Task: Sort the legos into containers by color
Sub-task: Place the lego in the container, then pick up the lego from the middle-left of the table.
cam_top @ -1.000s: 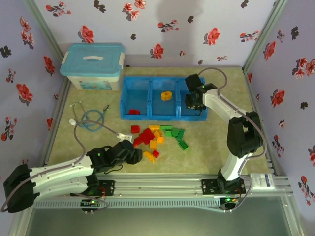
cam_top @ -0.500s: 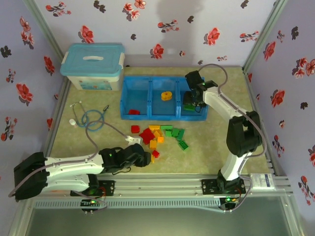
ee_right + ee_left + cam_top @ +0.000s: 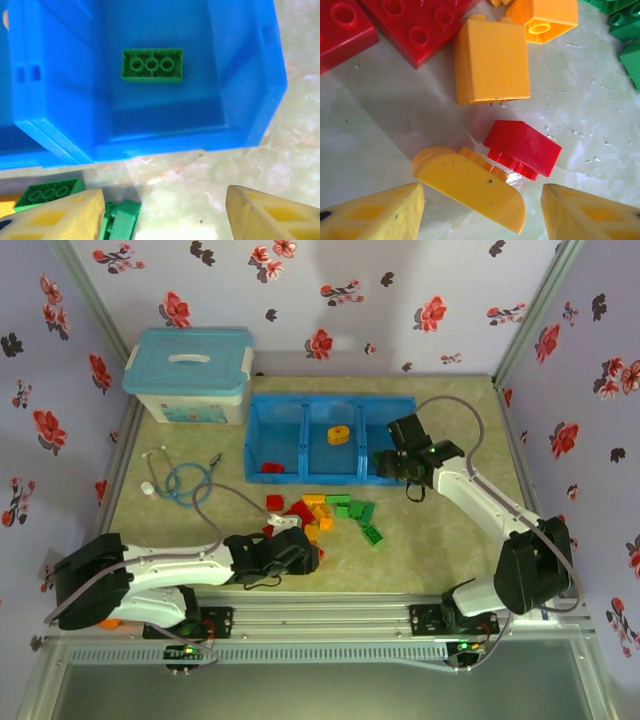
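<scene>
– Blue tray (image 3: pixel 330 400) as the marker, then: what sits off to its left?
– A pale lidded box (image 3: pixel 188 375) just beside its back-left corner, and a stethoscope (image 3: pixel 185 483) left of the tray, nearer the front.
– And the left gripper (image 3: pixel 481 200)?
– In front of the tray's left half, at the near edge of the loose legos (image 3: pixel 325 512). Its fingers (image 3: pixel 375 215) are spread, pinching nothing. Between them, touching neither, lies a rounded orange brick (image 3: pixel 470 182), with a small red brick (image 3: pixel 522 148) touching it and a taller orange block (image 3: pixel 492 62) just beyond.
– The rest of them?
– Red, orange and green, strewn on the table (image 3: pixel 440 530) just in front of the tray, the green ones more to the right.
– What's inside the tray?
– Left compartment (image 3: pixel 262 430): one red piece (image 3: pixel 271 468). Middle compartment (image 3: pixel 322 455): one orange piece (image 3: pixel 339 434). Right compartment (image 3: pixel 200 75): a green brick (image 3: pixel 152 65) lying flat, three rings in a row on its upper face.
– Right gripper (image 3: pixel 164 200)?
– Over bare table just in front of the tray's right compartment. Its jaws stand wide apart, with nothing between them. Two more green bricks (image 3: pixel 47 192) lie by one of its fingers, on the side toward the loose legos.
</scene>
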